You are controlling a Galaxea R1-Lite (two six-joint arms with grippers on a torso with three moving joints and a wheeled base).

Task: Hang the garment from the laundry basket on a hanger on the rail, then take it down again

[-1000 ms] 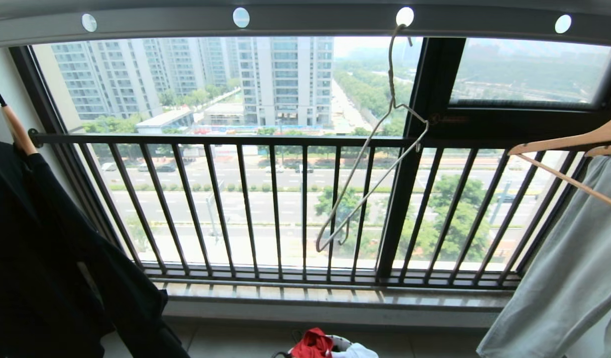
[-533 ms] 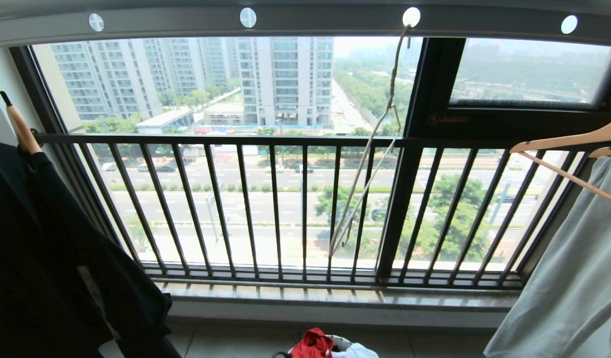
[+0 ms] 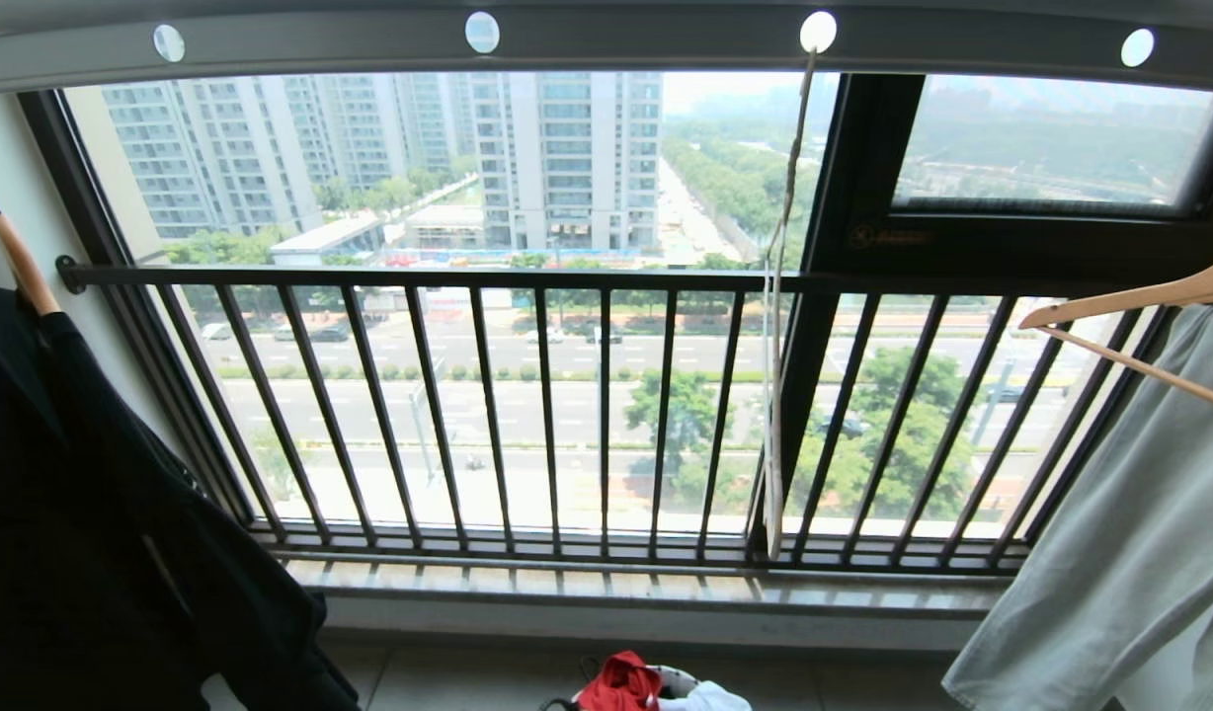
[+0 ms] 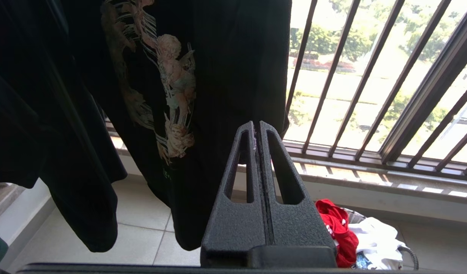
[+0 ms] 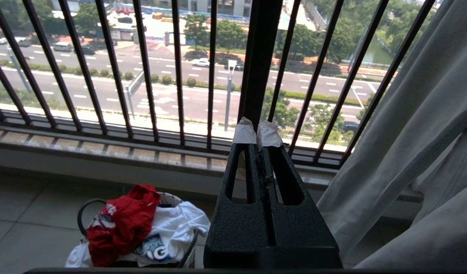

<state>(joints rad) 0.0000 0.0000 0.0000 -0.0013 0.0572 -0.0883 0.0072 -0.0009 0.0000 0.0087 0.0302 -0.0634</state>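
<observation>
The right claw (image 5: 257, 134) sits closed, tape-tipped, at lower centre. Lower left, the red garment (image 5: 123, 224) lies crumpled over a white T-shirt (image 5: 176, 224) in the laundry basket (image 5: 82, 213). Grey fabric (image 5: 412, 133) hangs on the right.

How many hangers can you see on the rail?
3: a wire hanger hanging empty near the middle, a wooden hanger with a pale garment at right, another under the black shirt at left. More may hang outside the view.

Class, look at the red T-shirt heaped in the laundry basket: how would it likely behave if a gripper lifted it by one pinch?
The red T-shirt lies crumpled in folds, so it is probably floppy and would drape and unfold when raised. It overlaps the white T-shirt in the laundry basket, so that might drag along. It looks light.
</observation>
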